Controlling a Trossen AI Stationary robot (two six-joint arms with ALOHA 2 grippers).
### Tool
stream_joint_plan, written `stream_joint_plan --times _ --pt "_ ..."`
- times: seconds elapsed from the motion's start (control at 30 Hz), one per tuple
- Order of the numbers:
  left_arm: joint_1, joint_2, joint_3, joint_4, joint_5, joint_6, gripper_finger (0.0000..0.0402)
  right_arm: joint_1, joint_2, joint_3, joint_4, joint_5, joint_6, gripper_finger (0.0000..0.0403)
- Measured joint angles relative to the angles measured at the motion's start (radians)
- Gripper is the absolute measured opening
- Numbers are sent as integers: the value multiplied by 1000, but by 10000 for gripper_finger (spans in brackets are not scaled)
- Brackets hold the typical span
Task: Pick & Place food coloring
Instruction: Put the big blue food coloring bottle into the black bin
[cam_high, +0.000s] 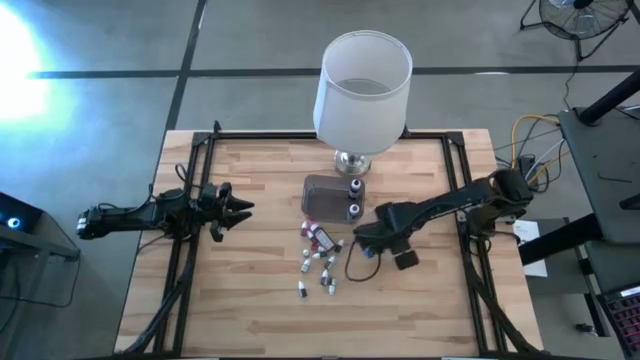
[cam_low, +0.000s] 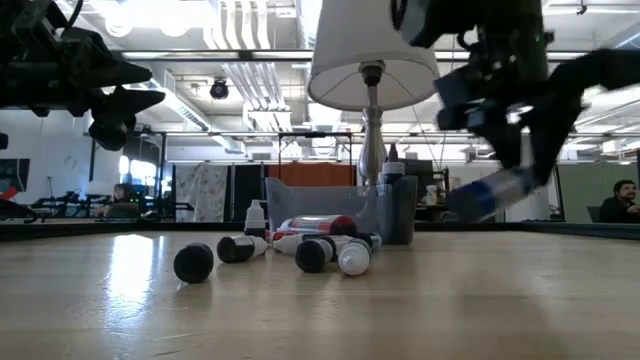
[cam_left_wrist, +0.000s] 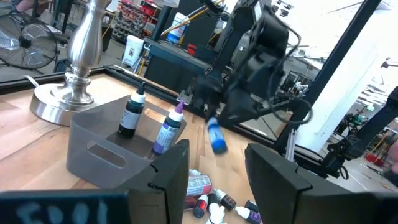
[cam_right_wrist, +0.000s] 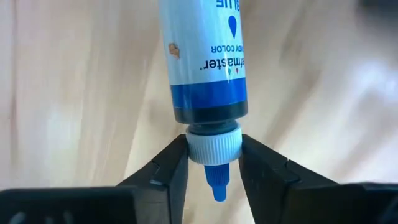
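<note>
Over the table's right middle: the right gripper (cam_right_wrist: 213, 163) is pinching a blue food coloring bottle (cam_right_wrist: 207, 59) by its white ribbed cap, clear of the wood, just right of the scattered pile.
Held bottle: it is hanging tilted from the fingers (cam_low: 497, 190) in the low view, body swinging free beyond the cap.
Handling, as a judgement: the bottle is looking light and small, its plastic body smooth and probably slippery; the ribbed cap is giving the better purchase, but a hold that close to one end is likely letting the body pivot.
Where to take hold: the cap or the neck just beside it is seeming the safest spot.
Remaining bottles (cam_high: 318, 262): most are lying on their sides in a loose cluster near the table's middle.
Clear tub (cam_high: 331, 197): it is standing just beyond the cluster with two bottles upright inside, beside the lamp (cam_high: 361, 92).
Left gripper (cam_high: 240, 209): it is waiting with its fingers parted and nothing between them, well apart at the left.
Surface: the wooden tabletop (cam_high: 260, 320) is lying flat and smooth, so fallen bottles may roll.
Room: an open workshop is showing behind, with a person seated far right.
</note>
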Motion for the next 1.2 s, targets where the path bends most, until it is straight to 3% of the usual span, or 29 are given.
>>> stream_joint_plan --times 0.17,0.23,0.3,0.43,0.5,0.73,0.97,1.2 --pt "0 0 0 0 0 0 135 -62 0 43 -369 -90 155 117" --pt "0 0 0 0 0 0 135 -93 -6 28 -364 -174 245 114" --pt "0 0 0 0 0 0 135 -130 -15 1 -365 -324 366 113" --pt "0 0 0 0 0 0 135 -168 0 -54 -362 -444 546 122" --pt "0 0 0 0 0 0 135 -176 1 -92 -366 -556 622 125" --pt "0 0 0 0 0 0 135 -116 -7 -238 -367 -914 681 119" --pt "0 0 0 0 0 0 135 -27 -7 -345 -367 -958 816 124" --pt "0 0 0 0 0 0 135 -13 -7 -394 -366 -1022 875 127"
